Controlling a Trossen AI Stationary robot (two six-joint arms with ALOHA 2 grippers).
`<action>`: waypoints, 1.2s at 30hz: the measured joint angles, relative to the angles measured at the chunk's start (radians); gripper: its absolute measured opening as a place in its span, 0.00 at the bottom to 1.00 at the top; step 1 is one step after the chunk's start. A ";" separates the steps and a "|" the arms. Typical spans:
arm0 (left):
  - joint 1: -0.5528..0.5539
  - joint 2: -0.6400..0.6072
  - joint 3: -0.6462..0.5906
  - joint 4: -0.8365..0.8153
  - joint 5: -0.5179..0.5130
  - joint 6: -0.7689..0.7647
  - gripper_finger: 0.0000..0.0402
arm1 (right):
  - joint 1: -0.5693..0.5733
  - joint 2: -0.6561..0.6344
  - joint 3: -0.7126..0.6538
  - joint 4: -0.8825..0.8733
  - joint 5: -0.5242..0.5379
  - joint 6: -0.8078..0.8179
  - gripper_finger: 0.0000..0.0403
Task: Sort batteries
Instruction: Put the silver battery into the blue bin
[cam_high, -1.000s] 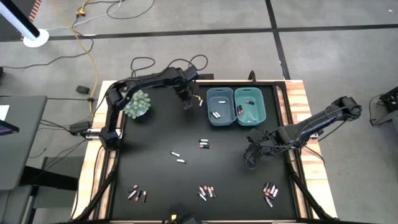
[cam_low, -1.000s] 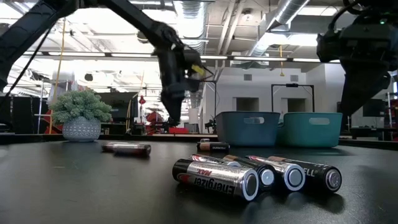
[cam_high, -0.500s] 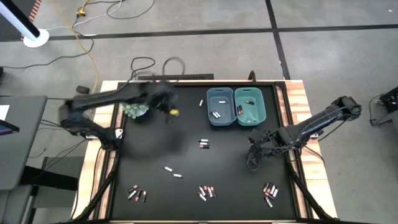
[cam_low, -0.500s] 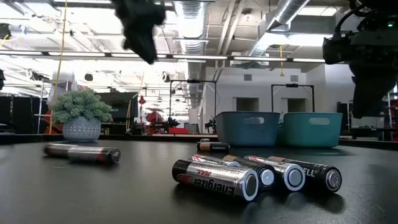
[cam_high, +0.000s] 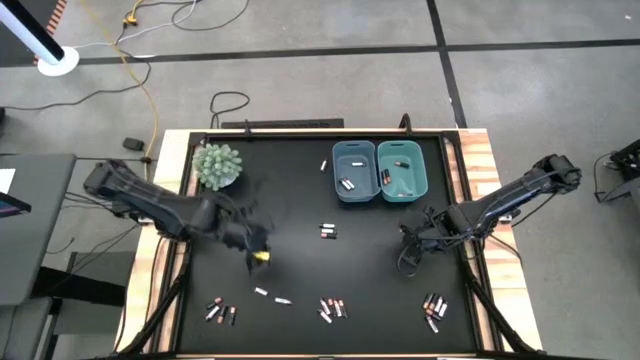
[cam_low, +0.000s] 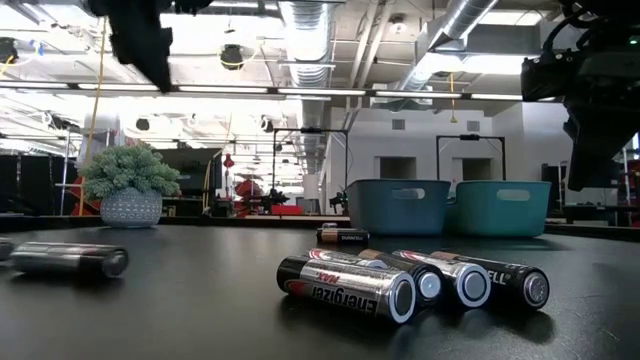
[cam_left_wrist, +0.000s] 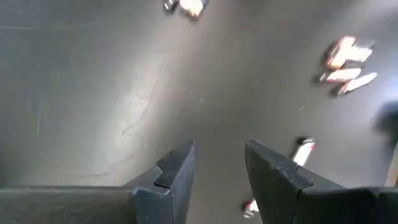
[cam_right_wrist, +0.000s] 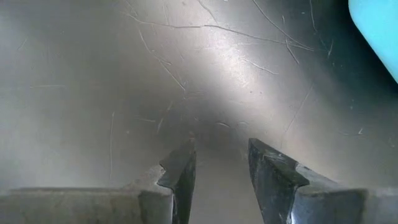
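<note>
Near edge of the black table top (cam_high: 300, 200): loose clusters of small cylindrical batteries, silvery-white and dark with copper-red ends. One cluster near the left corner (cam_high: 220, 312), one at the middle (cam_high: 332, 308), one near the right corner (cam_high: 434, 307). In the low view the closest group (cam_low: 415, 282) lies side by side, a silver-black labelled one in front. Two silvery cells (cam_high: 271, 295) lie apart, just beyond the middle cluster toward the left; the low view shows a dark cell (cam_low: 68, 260) lying at far left.

Left gripper (cam_high: 258, 252) hovers over the left-centre table, above those two silvery cells. Fingers (cam_left_wrist: 177, 171) are parted with a gap, nothing between them, released. Wrist view shows bare table and scattered cells (cam_left_wrist: 347, 62) farther off.

Mid-table: a small group of three cells (cam_high: 327, 232), two silvery and one dark.

Right gripper (cam_high: 408, 252) hangs over the right side, near the bins but clear of them. Fingers (cam_right_wrist: 180, 169) are parted, empty, only scratched table surface between them.

Far side: two rectangular plastic bins side by side, touching. Blue-grey bin (cam_high: 337, 152) holds a few cells (cam_high: 346, 185). Teal bin (cam_high: 420, 160) holds several cells (cam_high: 396, 165), light and dark. One silvery cell (cam_high: 324, 164) lies on the table just left of the blue-grey bin.

Far left corner: small green potted plant in a pale pot (cam_high: 218, 165).
</note>
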 joint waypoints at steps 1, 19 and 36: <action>-0.017 0.028 0.000 -0.001 -0.013 0.000 0.34 | 0.000 0.000 0.000 0.001 0.000 0.000 0.41; -0.393 0.387 0.000 0.339 0.042 -0.315 0.34 | 0.001 0.000 0.000 0.005 0.000 0.131 0.41; -0.423 0.436 0.035 0.361 -0.019 -0.277 0.34 | 0.001 0.000 0.000 0.015 0.000 0.132 0.41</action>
